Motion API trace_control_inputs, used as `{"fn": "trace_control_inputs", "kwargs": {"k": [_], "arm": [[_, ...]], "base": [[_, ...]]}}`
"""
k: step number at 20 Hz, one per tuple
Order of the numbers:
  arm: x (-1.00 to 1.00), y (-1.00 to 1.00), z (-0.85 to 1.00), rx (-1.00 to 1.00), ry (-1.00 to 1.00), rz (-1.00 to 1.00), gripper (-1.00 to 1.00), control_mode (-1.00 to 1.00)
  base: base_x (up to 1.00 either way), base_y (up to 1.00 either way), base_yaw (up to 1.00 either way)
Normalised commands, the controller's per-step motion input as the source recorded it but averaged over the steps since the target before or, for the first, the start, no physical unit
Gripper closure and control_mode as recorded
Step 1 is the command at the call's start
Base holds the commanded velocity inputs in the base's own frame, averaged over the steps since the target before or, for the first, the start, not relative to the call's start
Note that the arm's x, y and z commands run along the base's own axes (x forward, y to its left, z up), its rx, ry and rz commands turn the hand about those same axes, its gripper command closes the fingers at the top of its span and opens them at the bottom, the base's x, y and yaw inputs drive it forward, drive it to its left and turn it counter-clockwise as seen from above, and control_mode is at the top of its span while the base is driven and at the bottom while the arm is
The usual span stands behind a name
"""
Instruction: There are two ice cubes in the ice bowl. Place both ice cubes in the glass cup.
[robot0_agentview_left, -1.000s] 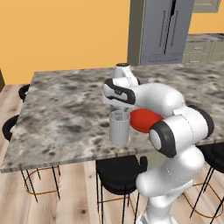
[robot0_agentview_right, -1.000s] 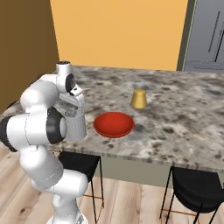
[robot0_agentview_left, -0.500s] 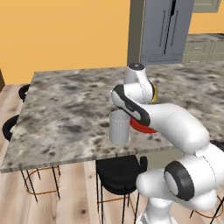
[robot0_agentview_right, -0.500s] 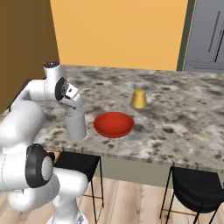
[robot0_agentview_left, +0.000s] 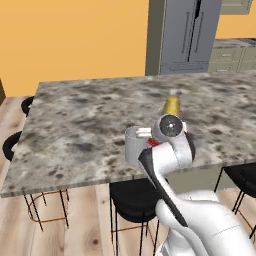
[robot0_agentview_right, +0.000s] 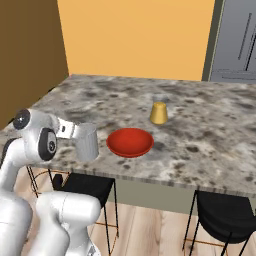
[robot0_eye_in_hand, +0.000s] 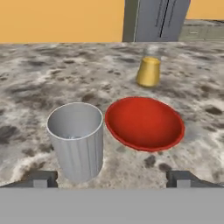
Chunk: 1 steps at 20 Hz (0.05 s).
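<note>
The grey ribbed glass cup (robot0_eye_in_hand: 76, 140) stands upright on the counter just left of the red ice bowl (robot0_eye_in_hand: 144, 123), almost touching it. The bowl's inside shows bare red, and there are no ice cubes in it. My gripper (robot0_eye_in_hand: 111, 179) is open, with nothing between its fingertips (robot0_eye_in_hand: 41, 178), which stand wide apart. It hangs low at the counter's near edge and looks across at the cup and bowl. From the base, the cup (robot0_agentview_right: 87, 141) is next to my hand and the bowl (robot0_agentview_right: 130, 142) lies to its right. My arm covers most of the bowl (robot0_agentview_left: 154, 142) beside the cup (robot0_agentview_left: 132, 145).
A small yellow cone-shaped object (robot0_eye_in_hand: 148, 72) stands on the marble counter (robot0_agentview_right: 200, 130) behind the bowl. Black stools (robot0_agentview_right: 222, 220) sit under the counter's front edge. A grey fridge (robot0_agentview_left: 187, 35) stands at the back.
My hand has swung from over the cup, up and around, down to the counter's near edge. Cup, bowl and yellow object have not moved.
</note>
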Motion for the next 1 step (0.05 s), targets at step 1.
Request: {"fn": "trace_control_inputs", "kwargs": {"k": [1], "arm": [[-0.15, 0.0, 0.0, 0.04, -0.13, 0.0, -1.0, -1.0]], "base": [[0.0, 0.0, 0.0]]}}
